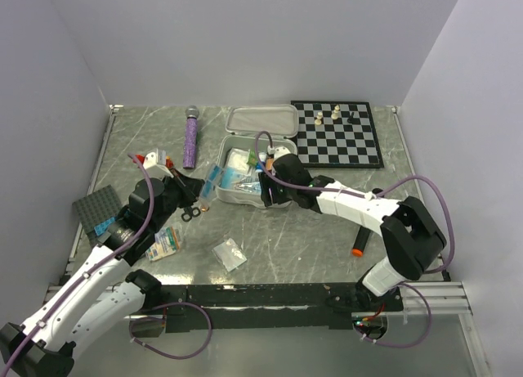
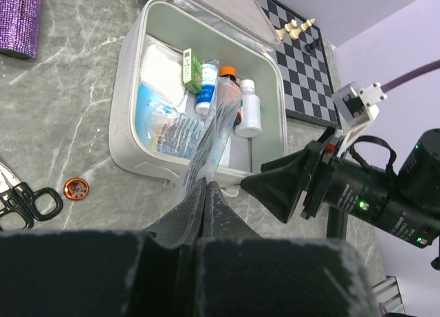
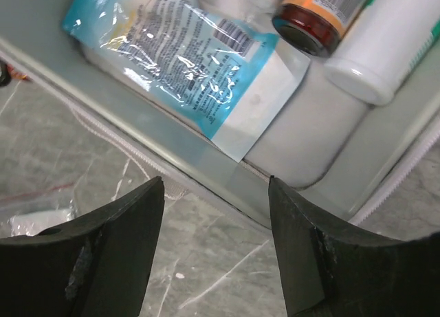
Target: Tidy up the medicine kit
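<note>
The white medicine kit lies open mid-table, its lid folded back. Inside, the left wrist view shows white gauze, a green box, a white bottle, an orange-capped bottle and a blue packet. My left gripper is shut on a clear plastic packet that stands over the kit's near wall; from above the gripper is at the kit's left corner. My right gripper is open and empty over the kit's near wall, to the right of the blue packet.
A chessboard with pieces lies right of the lid, a purple wand to the left. Scissors, an orange disc, a pill box, a clear bag, a dark foam pad and an orange marker lie around.
</note>
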Action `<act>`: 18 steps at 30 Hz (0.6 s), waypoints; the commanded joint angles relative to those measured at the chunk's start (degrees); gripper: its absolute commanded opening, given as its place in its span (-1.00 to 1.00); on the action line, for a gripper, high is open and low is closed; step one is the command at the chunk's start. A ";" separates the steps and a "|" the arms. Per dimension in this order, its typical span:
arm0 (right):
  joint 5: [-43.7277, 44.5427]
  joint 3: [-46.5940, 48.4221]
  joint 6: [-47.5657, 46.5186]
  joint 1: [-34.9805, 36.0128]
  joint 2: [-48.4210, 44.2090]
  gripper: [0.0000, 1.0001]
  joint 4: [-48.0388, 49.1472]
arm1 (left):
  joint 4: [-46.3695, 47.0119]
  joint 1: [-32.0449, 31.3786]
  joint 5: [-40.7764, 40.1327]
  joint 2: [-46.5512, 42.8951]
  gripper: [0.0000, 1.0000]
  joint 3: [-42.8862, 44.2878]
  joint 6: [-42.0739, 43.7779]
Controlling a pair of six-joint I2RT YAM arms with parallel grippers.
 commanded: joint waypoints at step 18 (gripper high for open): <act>-9.27 -14.30 0.91 5.78 -10.02 0.33 -6.11 | 2.29 -0.11 1.98 -3.51 -0.98 -0.53 -0.86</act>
